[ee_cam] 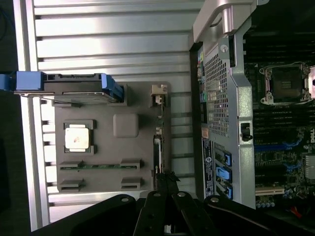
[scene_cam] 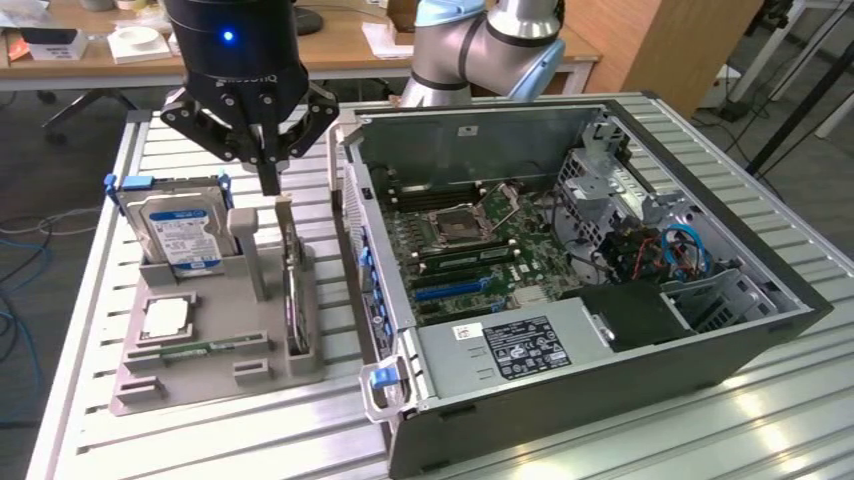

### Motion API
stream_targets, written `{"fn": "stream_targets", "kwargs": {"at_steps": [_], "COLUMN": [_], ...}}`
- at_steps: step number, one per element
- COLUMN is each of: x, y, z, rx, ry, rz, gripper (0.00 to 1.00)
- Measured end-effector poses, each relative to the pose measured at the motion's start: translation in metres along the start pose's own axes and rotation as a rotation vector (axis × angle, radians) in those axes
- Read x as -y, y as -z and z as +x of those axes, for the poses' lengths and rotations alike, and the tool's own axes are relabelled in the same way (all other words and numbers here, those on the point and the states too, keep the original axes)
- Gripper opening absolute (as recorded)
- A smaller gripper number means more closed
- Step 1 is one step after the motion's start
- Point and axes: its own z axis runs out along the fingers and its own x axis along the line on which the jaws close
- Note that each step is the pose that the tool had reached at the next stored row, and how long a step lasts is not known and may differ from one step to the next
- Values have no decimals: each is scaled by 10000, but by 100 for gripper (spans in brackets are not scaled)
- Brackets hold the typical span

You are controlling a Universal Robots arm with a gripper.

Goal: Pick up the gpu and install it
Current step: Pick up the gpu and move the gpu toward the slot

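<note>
Arm [scene_cam: 483,40] angled down, end effector [scene_cam: 272,186] pointing straight down (fully closed)

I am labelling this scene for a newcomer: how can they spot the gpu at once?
On the exterior view's left of the open computer case sits a grey holder. The gpu stands on edge in its slot nearest the case. Unlike the boxy blue-labelled hard drive, it is a thin card.

even indoor light from above; exterior view bright. glare patches on the slatted table [scene_cam: 767,405] at the exterior view's right. wrist view: table slats washed near white, computer case [ee_cam: 280,29] interior dim, gripper [ee_cam: 166,179] near-black in shade. short soft shadows around the grey parts tray [scene_cam: 200,350].
</note>
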Motion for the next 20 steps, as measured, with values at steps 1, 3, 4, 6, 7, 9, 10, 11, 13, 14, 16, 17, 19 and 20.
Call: {"fn": "stream_targets", "kwargs": {"at_steps": [1, 3, 4, 6, 7, 9, 10, 11, 13, 14, 16, 17, 19, 20], "x": [0, 0, 0, 0, 0, 0, 0, 0, 0, 1, 2, 3, 5, 6], "y": [0, 0, 0, 0, 0, 0, 0, 0, -2, -15, -51, -69, -105, -123], "z": [0, 0, 0, 0, 0, 0, 0, 0, 0, 1, 1, 2, 3, 3], "rx": [0, 0, 0, 0, 0, 0, 0, 0, 0, 2, 0, 0, -1, 0], "ry": [0, 0, 0, 0, 0, 0, 0, 0, 0, 0, 0, 0, 0, 0], "rz": [0, 0, 0, 1, 1, 0, 1, 0, 1, -2, -2, -1, -2, -2], "gripper": [10, 10, 11, 16, 23, 29, 35, 35, 41, 41, 41, 41, 41, 41]}}
